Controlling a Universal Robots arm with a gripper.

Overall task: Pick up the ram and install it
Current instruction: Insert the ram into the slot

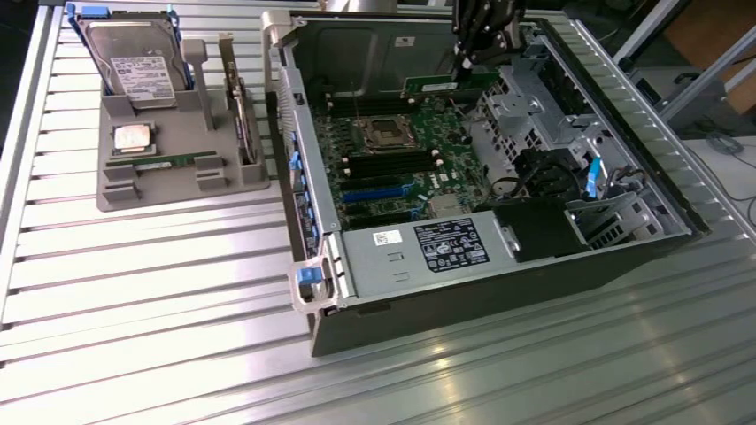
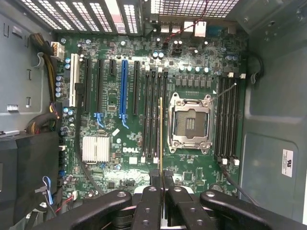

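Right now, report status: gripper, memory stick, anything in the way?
Gripper shut on the memory stick. Stick held inside the open computer case, over the black slots beside the empty socket. No obstacle seen on those slots.

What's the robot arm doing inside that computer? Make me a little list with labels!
fingers: shut on the ram
ram: green stick, held over the motherboard
computer case: open, lying on its side on the metal table
gray holder: beside the case, on the exterior view's left
on the holder: hard drive, processor chip
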